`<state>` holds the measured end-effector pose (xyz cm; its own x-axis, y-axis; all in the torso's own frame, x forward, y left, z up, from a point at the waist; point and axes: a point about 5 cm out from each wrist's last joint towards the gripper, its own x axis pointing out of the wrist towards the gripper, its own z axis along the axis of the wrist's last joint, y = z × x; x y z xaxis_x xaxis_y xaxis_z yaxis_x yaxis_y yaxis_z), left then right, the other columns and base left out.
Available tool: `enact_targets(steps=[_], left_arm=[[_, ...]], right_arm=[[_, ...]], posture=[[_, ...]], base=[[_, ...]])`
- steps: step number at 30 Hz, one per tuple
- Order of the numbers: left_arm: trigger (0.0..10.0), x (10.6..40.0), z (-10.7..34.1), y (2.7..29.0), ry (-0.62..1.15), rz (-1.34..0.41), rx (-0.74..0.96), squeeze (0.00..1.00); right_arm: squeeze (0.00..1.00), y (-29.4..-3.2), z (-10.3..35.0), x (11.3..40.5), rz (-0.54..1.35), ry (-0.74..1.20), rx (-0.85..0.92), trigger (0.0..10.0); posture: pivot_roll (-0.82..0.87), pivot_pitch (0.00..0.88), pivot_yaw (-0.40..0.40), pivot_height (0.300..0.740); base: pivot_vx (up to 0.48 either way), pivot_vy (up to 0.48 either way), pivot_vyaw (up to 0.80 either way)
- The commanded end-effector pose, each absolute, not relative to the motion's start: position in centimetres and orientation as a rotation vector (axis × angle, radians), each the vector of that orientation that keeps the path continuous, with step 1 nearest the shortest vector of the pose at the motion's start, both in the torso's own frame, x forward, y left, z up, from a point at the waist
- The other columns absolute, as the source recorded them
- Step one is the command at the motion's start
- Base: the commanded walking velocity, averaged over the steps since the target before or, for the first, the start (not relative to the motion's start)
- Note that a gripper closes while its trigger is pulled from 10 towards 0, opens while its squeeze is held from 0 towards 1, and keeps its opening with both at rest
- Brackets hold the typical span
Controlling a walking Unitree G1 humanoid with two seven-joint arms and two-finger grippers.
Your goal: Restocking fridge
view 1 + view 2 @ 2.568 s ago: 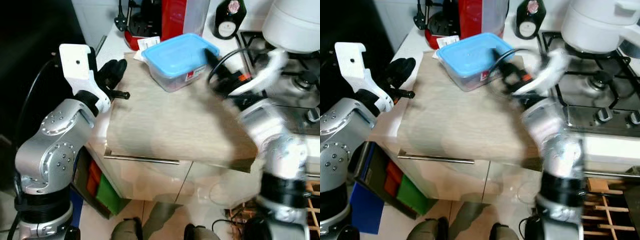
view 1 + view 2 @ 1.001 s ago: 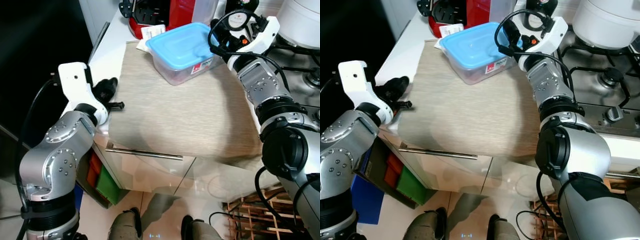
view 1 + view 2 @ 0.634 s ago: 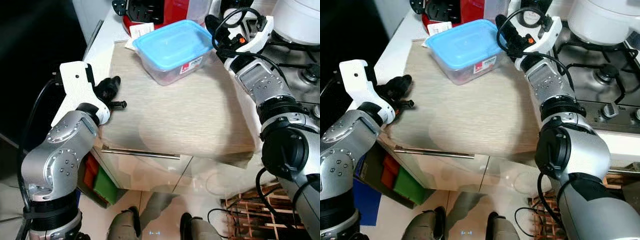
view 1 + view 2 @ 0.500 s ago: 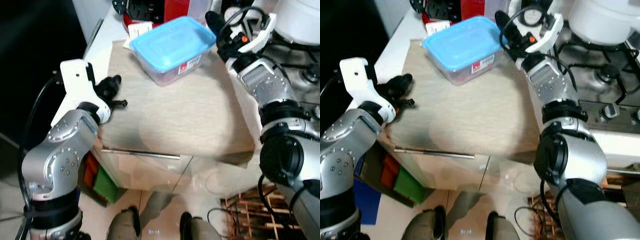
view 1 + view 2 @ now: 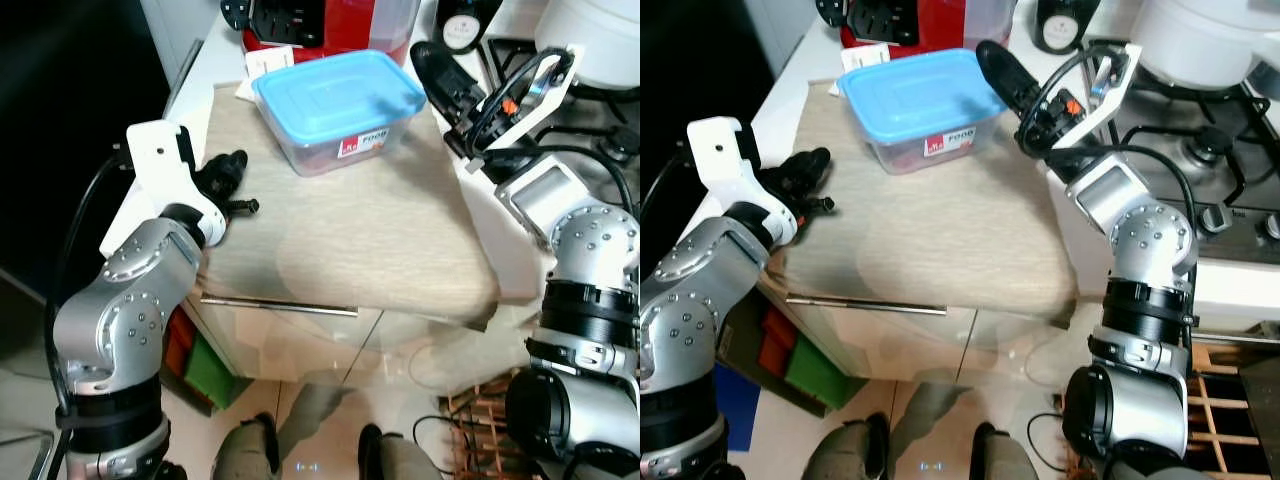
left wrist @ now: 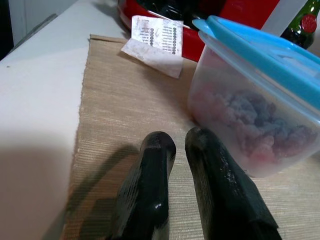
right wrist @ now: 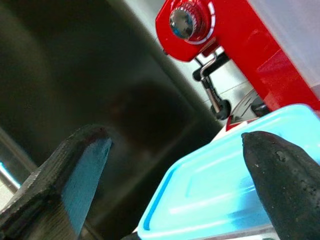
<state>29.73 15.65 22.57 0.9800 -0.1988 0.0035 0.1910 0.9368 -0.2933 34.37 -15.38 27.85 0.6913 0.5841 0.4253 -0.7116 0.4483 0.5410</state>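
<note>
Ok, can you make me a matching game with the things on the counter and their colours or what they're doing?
Things:
1. box lid
2. coffee machine
3. left tool
4. right tool

Matches:
A. red
B. fingers wide apart
C. blue
D. fingers close together

Pairs: 1-C, 2-A, 3-D, 4-B

Red-and-white sticker on the side wall of the blue-lidded food container, lettering too small to read for certain. Printed paper slip beyond the left gripper's nearly closed fingertips, rows of small print, illegible. Round label on the dark bottle, unreadable.
</note>
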Motion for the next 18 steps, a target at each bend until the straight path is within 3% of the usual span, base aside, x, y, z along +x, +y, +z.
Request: enact_targets(steps=[1,10,14,18], left_arm=[[10.0,30.0,22.9,15.2,0.009,-0.219,-0.301,0.0],[10.0,30.1,23.1,15.1,-0.003,-0.21,-0.301,0.0],[10.0,29.9,23.1,15.5,-0.005,-0.197,-0.295,0.0],[10.0,29.9,23.2,15.8,-0.008,-0.189,-0.292,0.0]], right_arm=[[0.0,-16.7,28.2,35.9,0.642,-0.225,0.717,10.0],[0.0,-19.2,26.7,39.9,0.291,-0.208,0.488,10.0],[0.0,-18.2,24.8,40.7,0.329,-0.086,0.593,10.0],[0.0,-16.5,25.5,40.4,0.455,-0.094,0.709,10.0]], posture=[[0.06,0.154,-0.017,0.74],[0.09,0.15,-0.034,0.74],[0.1,0.153,-0.038,0.74],[0.11,0.16,-0.036,0.74]], base=[[0.0,0.0,0.0],[0.0,0.0,0.0],[0.0,0.0,0.0],[0.0,0.0,0.0]])
